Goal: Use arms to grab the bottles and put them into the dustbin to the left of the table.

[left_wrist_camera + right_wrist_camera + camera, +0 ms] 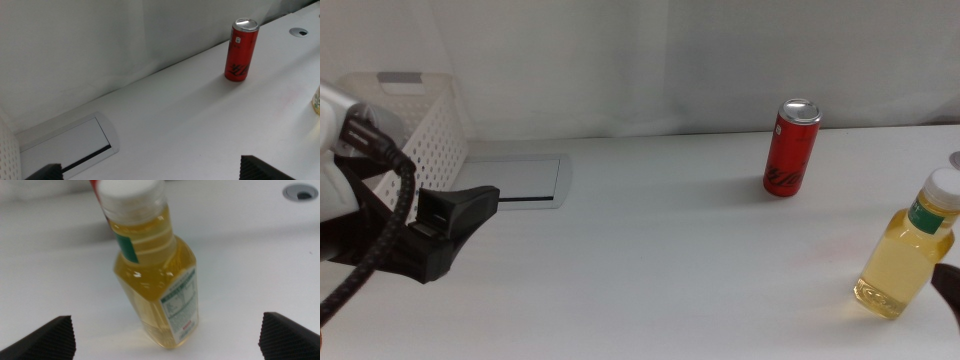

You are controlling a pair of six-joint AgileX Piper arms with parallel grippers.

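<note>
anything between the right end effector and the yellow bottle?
No. In the right wrist view the open right end effector frames the clear white-capped bottle of yellow liquid, with only bare white tabletop before it.

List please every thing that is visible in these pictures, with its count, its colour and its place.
can: one, red with silver top, upright at the far right-centre of the table.
bottle: one, clear with yellow liquid, white cap, green label, upright near the right edge.
dustbin: one, white with small holes, far left.
metal panel: one, grey, flush in the table beside the dustbin.
table: one, white.
round hole: one, grey-rimmed, in the table beyond the bottle.
left gripper: one, black, jaws open, above the table's left side.
right gripper: one, black, jaws open on either side of the bottle.
</note>
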